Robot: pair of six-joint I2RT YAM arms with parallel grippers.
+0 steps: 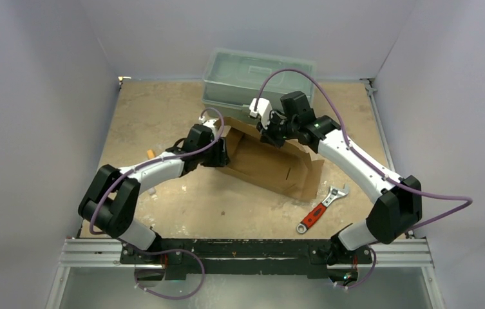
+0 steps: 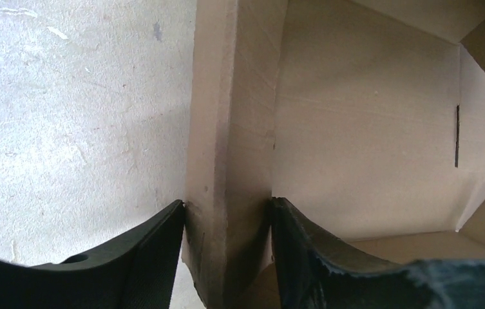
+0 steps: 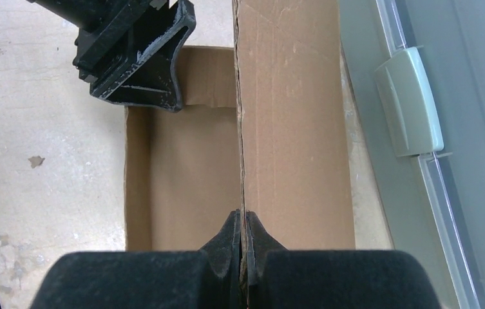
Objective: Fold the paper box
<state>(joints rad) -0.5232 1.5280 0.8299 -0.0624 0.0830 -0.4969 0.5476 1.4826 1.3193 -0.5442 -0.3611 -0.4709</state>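
The paper box (image 1: 272, 164) is brown cardboard, partly formed, lying mid-table with its right end flaps spread flat. My left gripper (image 1: 225, 149) is at the box's left end. In the left wrist view it (image 2: 228, 205) straddles the doubled end wall (image 2: 230, 129), with a finger pressed against each face. My right gripper (image 1: 272, 136) reaches over the back side. In the right wrist view it (image 3: 243, 215) is pinched shut on the thin upright edge of the back wall (image 3: 291, 129). The box floor (image 3: 181, 174) shows beside it, with a left finger (image 3: 149, 71) at the far end.
A grey-green plastic toolbox (image 1: 259, 77) stands right behind the box, its latch (image 3: 410, 100) close to the back wall. A red-handled wrench (image 1: 320, 209) lies at the front right. A small scrap (image 1: 151, 153) lies just behind the left arm. White walls enclose the table.
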